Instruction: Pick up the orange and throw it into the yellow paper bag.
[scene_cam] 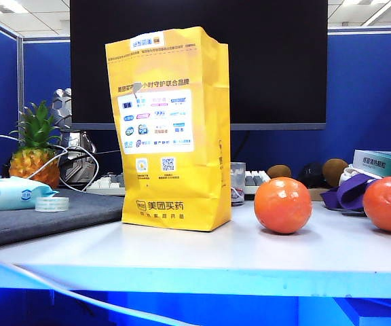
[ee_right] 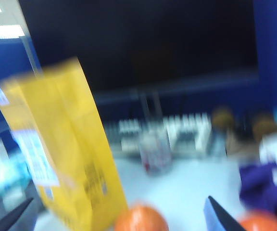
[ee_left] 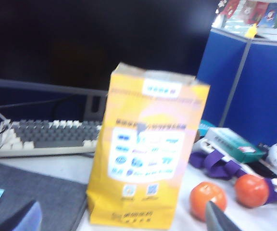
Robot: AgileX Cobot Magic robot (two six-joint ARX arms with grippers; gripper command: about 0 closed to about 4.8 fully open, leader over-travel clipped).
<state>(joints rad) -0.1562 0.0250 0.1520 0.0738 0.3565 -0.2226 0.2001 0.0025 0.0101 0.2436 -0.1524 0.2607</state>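
The orange is smooth and glossy and rests on the white table just right of the yellow paper bag, which stands upright with its white logo panel facing me. Neither gripper shows in the exterior view. In the left wrist view my left gripper is open, back from the bag, with the orange beside one fingertip. The blurred right wrist view shows my right gripper open, with the orange low between its tips and the bag beside it.
A redder, creased fruit lies right of the orange. A purple strap, a boxed pack, kiwis and a glass cup sit behind. A grey mat carries wipes and a tape roll; a pineapple and a keyboard are beyond.
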